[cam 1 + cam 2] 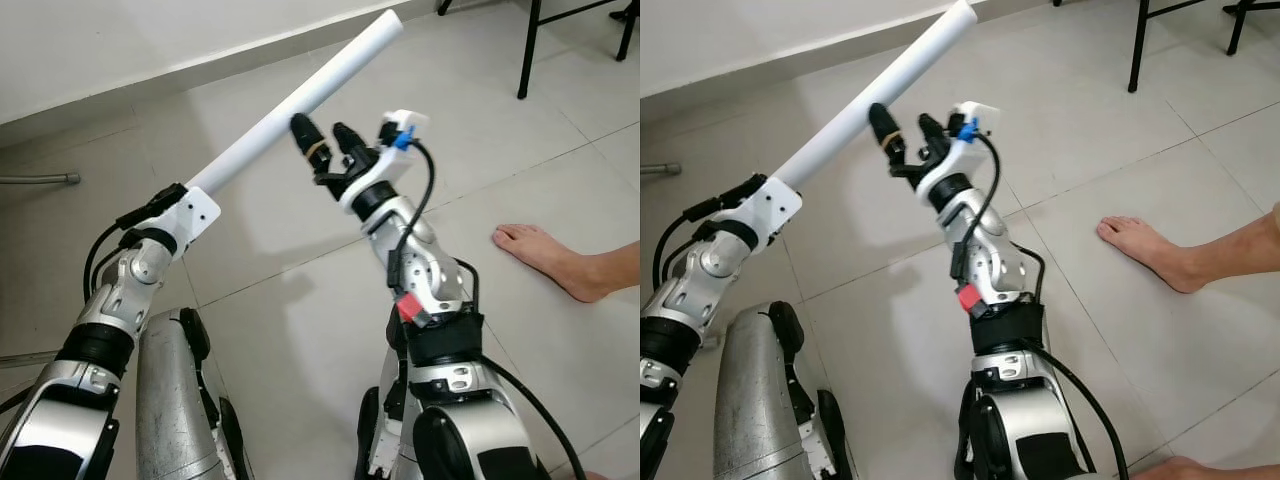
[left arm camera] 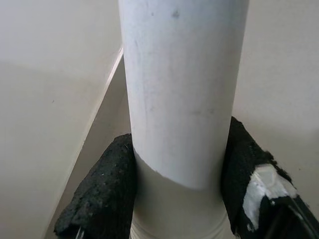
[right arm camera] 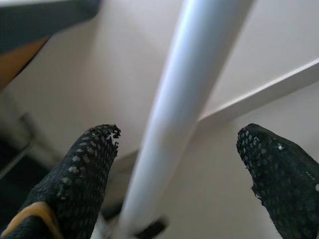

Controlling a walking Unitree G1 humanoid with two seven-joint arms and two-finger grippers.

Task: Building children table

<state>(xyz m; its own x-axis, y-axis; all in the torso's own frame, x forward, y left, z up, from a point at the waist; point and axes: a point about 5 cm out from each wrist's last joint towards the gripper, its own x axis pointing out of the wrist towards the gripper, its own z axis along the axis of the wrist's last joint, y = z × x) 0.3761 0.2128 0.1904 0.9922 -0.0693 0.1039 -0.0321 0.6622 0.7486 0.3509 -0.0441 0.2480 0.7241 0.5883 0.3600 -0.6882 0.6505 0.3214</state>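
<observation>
As we look down from the head, we see this:
Leg: the white leg (image 1: pixel 300 100) is in the air over the floor (image 1: pixel 300 330), slanted up and away toward the wall (image 1: pixel 120 40).
Left gripper: our left gripper (image 2: pixel 174 199) pinches the leg at its lower end, one black pad (image 2: pixel 99 194) on each side.
Right gripper: our right gripper (image 1: pixel 325 140) is spread, fingers (image 3: pixel 79 174) short of the leg near its middle, apart from it.
Person: a bare foot (image 1: pixel 545 255) rests on the floor at our right.

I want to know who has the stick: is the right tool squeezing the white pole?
No, the right tool is open, its fingers apart from the white pole beyond them.
</observation>
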